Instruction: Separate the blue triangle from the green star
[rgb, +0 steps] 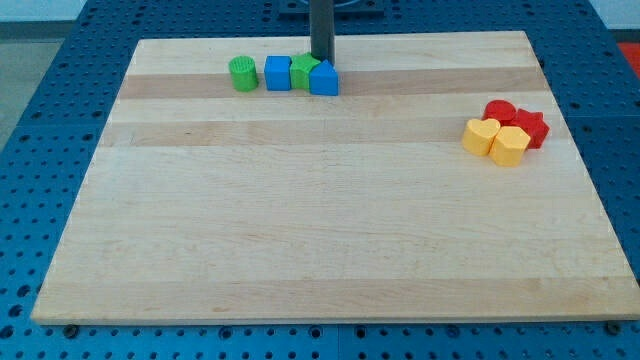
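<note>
Near the table's (330, 250) top edge, our tip (322, 59), which has no jaws, stands just behind the blue triangle (324, 79) touching the green star (303, 70); light, rigid, likely slippery, best pushed on a flat side.

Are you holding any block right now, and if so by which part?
Nothing is held. My tip only pushes; it stands just behind the blue triangle and green star, at the view's top.

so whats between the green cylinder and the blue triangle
In the camera view, the blue cube and green star sit between the green cylinder and blue triangle.
</note>
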